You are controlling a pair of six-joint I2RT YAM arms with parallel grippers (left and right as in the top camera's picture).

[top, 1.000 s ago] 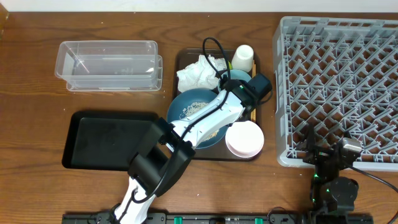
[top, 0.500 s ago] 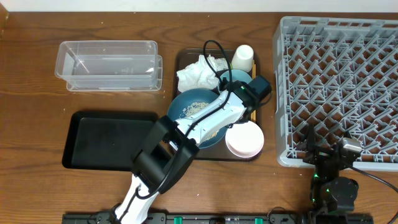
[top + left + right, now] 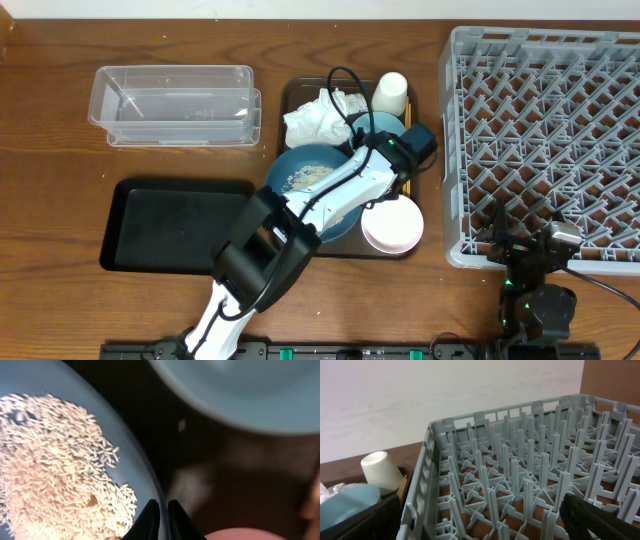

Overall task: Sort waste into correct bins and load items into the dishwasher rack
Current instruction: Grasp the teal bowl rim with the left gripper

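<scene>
Left wrist: we saw the left claw (image 3: 161,517) pinching the rim of the blue bowl (image 3: 45,380), rice (image 3: 55,470) left of it; right claw (image 3: 480,520) spread.

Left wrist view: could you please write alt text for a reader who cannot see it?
Close-up: the left arm's two dark fingers pinch the rim of a blue bowl holding loose rice. A second pale blue dish fills the top right, with dark tray between them.

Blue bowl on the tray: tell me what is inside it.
The blue bowl holds a loose patch of white rice, with bare blue around it. In the overhead view the left arm crosses the bowl's right part, so anything beneath it there is hidden.
</scene>
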